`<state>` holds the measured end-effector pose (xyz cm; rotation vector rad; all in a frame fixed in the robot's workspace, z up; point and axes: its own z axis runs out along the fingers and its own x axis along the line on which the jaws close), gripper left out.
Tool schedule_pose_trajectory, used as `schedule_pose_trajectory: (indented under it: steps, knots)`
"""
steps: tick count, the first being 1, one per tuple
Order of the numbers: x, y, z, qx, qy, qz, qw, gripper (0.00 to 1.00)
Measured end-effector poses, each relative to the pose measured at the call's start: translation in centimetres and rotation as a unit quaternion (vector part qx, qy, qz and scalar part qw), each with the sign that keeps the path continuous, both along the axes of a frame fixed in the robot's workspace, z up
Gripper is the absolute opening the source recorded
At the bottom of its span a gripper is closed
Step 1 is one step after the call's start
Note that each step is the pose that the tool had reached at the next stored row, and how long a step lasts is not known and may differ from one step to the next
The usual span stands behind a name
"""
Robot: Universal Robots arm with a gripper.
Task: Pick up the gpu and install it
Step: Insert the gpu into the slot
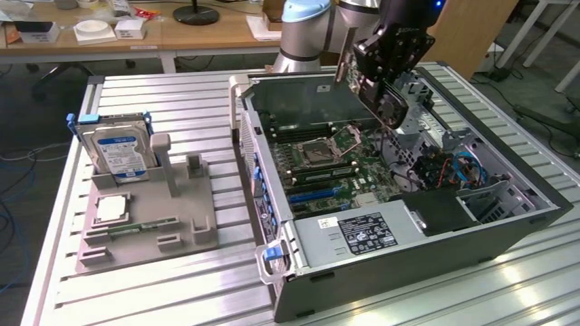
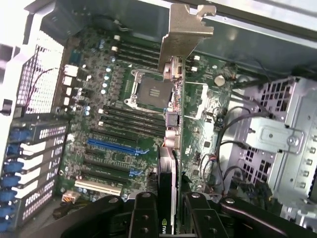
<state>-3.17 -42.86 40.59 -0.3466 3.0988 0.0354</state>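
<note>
Gripper: your gripper (image 1: 384, 75) is pinching the gpu (image 1: 392, 105), with one jaw on each face.
Gpu: it hangs in the air over the open case (image 1: 453, 248), above the motherboard (image 1: 327, 163).
Case: in the exterior view you see the power supply (image 1: 363, 234) at 6 o'clock from the motherboard.
Holder: the grey holder (image 1: 172, 204) is at 9 o'clock from the case. It keeps a hard drive (image 1: 118, 149) upright and a memory stick (image 1: 140, 227) on its long edge.
Writing: the hard drive has a blue-white label and the power supply a dark one. You cannot read either.

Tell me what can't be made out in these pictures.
- Wrist view: the gpu shows edge-on, so its faces are unseen, and it hides a strip of the motherboard.
- Wrist view: the gripper is cut off by the frame edge.
- Exterior view: the gripper covers part of the gpu.
</note>
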Motion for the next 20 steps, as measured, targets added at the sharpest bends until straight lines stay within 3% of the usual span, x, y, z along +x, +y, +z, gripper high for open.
schedule_pose_trajectory:
  steps: [5, 10, 16, 20]
  knots:
    - [-0.02, 0.00, 0.00, 0.0000, 0.0000, 0.030, 0.9995, 0.27]
    - [-0.05, 0.00, 0.00, 0.0000, 0.0000, 0.062, 0.9981, 0.27]
    - [-0.12, 0.00, 0.00, 0.0000, 0.0000, 0.099, 0.9950, 0.27]
    - [-0.14, 0.00, 0.00, 0.0000, 0.0000, 0.129, 0.9917, 0.27]
